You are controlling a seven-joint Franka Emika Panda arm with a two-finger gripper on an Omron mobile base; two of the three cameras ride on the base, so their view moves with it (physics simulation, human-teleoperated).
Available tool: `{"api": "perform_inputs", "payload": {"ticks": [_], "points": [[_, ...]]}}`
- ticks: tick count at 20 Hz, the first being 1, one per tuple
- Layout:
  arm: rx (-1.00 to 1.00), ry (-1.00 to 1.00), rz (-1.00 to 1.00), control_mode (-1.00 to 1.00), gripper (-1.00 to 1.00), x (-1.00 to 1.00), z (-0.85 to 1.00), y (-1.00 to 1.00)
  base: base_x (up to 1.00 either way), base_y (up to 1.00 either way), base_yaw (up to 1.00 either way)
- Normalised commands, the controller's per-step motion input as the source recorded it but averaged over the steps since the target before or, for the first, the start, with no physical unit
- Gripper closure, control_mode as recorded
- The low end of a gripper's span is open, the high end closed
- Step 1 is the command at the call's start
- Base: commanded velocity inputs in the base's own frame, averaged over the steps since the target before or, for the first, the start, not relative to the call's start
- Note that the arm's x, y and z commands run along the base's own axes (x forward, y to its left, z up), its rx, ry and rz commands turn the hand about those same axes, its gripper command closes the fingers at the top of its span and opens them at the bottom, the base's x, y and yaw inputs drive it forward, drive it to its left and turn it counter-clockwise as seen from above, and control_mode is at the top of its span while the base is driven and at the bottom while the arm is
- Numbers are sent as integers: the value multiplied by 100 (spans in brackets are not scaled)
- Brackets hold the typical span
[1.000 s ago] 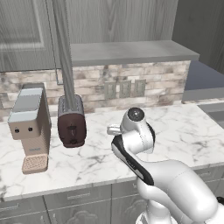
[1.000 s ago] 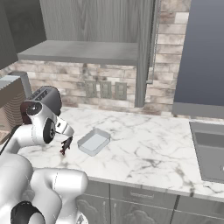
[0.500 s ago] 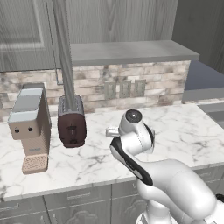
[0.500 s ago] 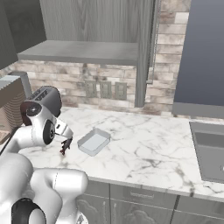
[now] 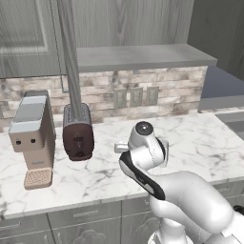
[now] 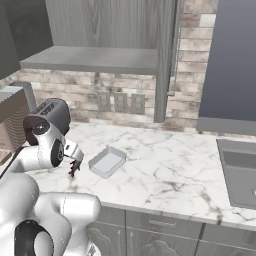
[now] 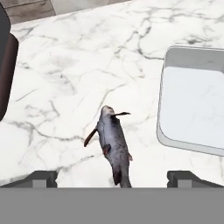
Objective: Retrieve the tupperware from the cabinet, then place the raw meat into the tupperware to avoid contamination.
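Observation:
The raw meat is a grey fish (image 7: 113, 144) lying on the marble counter (image 7: 65, 78). My gripper (image 7: 113, 178) hangs over it, open, with one fingertip on either side of its tail. The tupperware (image 7: 192, 100) is a shallow grey tray right beside the fish, empty. From the right base view the tupperware (image 6: 107, 162) sits just right of the gripper (image 6: 74, 166), low over the counter. The cabinet (image 6: 95, 57) stands open above, its flat grey shelf bare, and its door (image 6: 165, 55) is swung out edge-on.
A dark toaster (image 5: 77, 133) and a beige coffee machine (image 5: 32, 138) stand at the counter's left. A sink (image 6: 240, 170) is set in at the far right. The open cabinet door (image 5: 69, 52) hangs above the toaster.
The arm has shifted only slightly over the fish. The fish and the tupperware have not moved.

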Motion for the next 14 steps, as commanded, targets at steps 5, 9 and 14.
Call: {"api": "perform_inputs", "payload": {"ticks": [5,9,14], "points": [[0,1,0,-100,-100,4,-19,1,0,0,0],[0,1,0,-100,-100,7,-19,0,0,0,0],[0,2,0,-100,-100,13,-19,1,0,0,0]]}}
